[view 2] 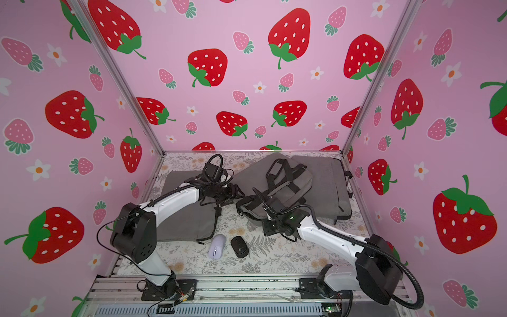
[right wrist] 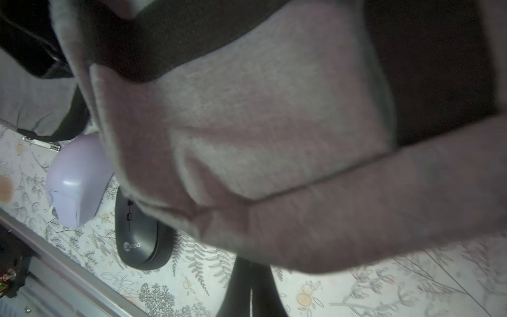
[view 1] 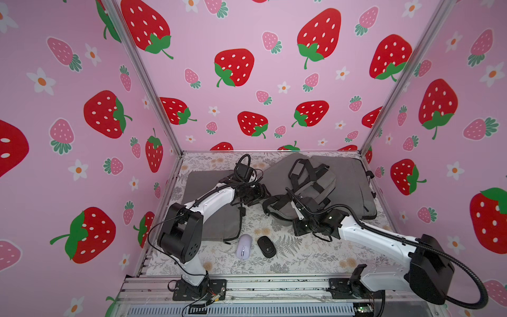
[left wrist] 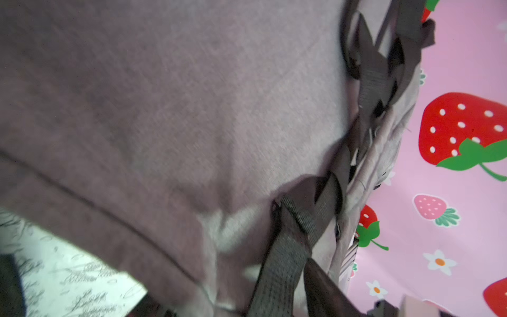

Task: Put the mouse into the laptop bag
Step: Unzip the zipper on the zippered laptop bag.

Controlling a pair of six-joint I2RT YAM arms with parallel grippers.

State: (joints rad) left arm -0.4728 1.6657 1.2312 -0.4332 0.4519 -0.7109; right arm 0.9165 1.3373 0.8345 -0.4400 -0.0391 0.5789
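Lying nearest on the floral mat [view 1: 301, 260], 2 mice sit just beside each other: a lilac mouse [view 1: 244, 247] and, on its right, a black mouse [view 1: 266, 246]. Both are out on the mat, not in any bag. The right wrist view shows them just past a fold of grey fabric that hangs clear of the mat.

Behind them, the right gripper [view 1: 295, 208] is closed on the near edge of the bag [view 1: 327, 179], a bunched grey one crossed by dark straps [left wrist: 282, 263].

The left gripper [view 1: 263, 195] sits at the bag's left edge, beside the left sleeve [view 1: 200, 184], which lies flat under that arm. Its jaws are apart.

Farthest back, the right sleeve [view 1: 354, 181] lies flat, partly under the bag.
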